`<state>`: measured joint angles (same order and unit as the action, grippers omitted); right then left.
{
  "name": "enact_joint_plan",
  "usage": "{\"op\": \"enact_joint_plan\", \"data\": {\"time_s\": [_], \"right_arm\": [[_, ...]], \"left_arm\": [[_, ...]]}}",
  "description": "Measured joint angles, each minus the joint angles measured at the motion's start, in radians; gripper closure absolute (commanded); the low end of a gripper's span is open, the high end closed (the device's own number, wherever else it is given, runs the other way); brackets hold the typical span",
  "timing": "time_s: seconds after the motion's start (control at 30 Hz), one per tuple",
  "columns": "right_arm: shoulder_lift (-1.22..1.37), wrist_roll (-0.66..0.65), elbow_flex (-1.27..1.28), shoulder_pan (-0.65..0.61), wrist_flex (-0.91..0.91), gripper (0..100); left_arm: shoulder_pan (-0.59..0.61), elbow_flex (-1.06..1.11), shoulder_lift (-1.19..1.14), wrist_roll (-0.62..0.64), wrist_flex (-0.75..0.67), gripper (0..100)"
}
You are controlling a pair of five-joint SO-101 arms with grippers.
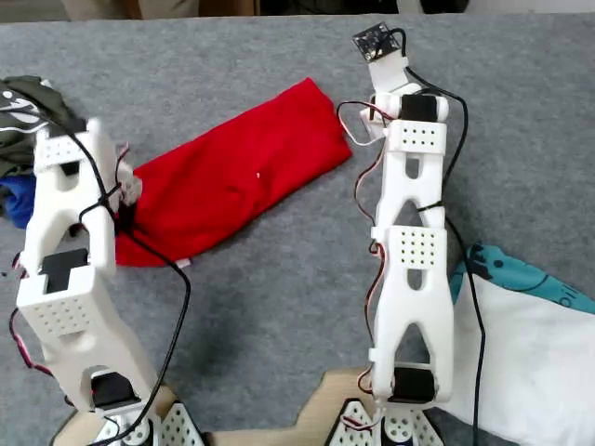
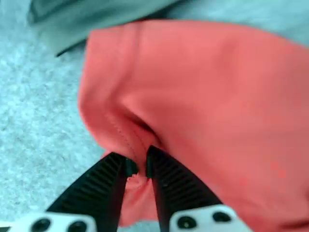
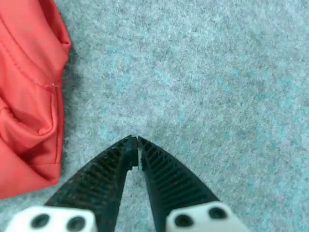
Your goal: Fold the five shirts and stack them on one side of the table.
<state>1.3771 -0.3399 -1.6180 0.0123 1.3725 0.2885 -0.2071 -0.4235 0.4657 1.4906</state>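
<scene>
A red shirt lies folded into a long strip, running diagonally across the grey table. My left gripper is shut on a bunched edge of the red shirt at its lower left end, near the left arm. My right gripper is shut with nothing in it, hovering over bare felt beside the red shirt. In the high view the right arm stands just right of the shirt's upper end.
A pile of dark green and blue shirts sits at the left table edge. A white shirt over a teal patterned one lies at the lower right. Grey-green cloth shows beyond the red shirt.
</scene>
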Motion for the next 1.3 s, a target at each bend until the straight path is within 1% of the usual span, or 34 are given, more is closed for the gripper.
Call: {"op": "enact_joint_plan", "data": {"time_s": [0.17, 0.27, 0.37, 0.47, 0.57, 0.7, 0.87, 0.97, 1.07, 1.17, 1.3], "right_arm": [[0.0, 0.0, 0.0, 0.0, -0.021, 99.4], [0.0, 0.011, 0.0, 0.002, -0.043, 99.4], [0.0, 0.078, 0.0, 0.032, -0.064, 99.4], [0.0, 0.138, 0.0, 0.071, -0.081, 99.4], [0.0, 0.158, 0.0, 0.08, -0.084, 99.4], [0.0, 0.161, 0.0, 0.078, -0.084, 99.4], [0.0, 0.161, 0.0, 0.078, -0.084, 99.4], [0.0, 0.161, 0.0, 0.078, -0.084, 99.4], [0.0, 0.161, 0.0, 0.078, -0.084, 99.4], [0.0, 0.161, 0.0, 0.078, -0.084, 99.4], [0.002, 0.161, 0.0, 0.078, -0.084, 99.4]], "left_arm": [[-0.1, -0.296, -0.003, 0.002, 0.115, 98], [-0.192, -0.433, -0.003, 0.002, 0.133, 98], [-0.299, -0.523, -0.003, 0.009, 0.13, 98], [-0.399, -0.555, -0.003, 0.009, 0.077, 98], [-0.473, -0.557, -0.003, 0.009, -0.006, 98], [-0.532, -0.557, -0.012, 0.014, -0.121, 98], [-0.583, -0.566, -0.109, 0.014, -0.265, 98], [-0.612, -0.591, -0.178, 0.014, -0.293, 98], [-0.647, -0.66, -0.245, 0.014, -0.304, 98], [-0.667, -0.76, -0.316, 0.014, -0.305, 98], [-0.663, -0.907, -0.425, 0.014, -0.305, 98]]}}
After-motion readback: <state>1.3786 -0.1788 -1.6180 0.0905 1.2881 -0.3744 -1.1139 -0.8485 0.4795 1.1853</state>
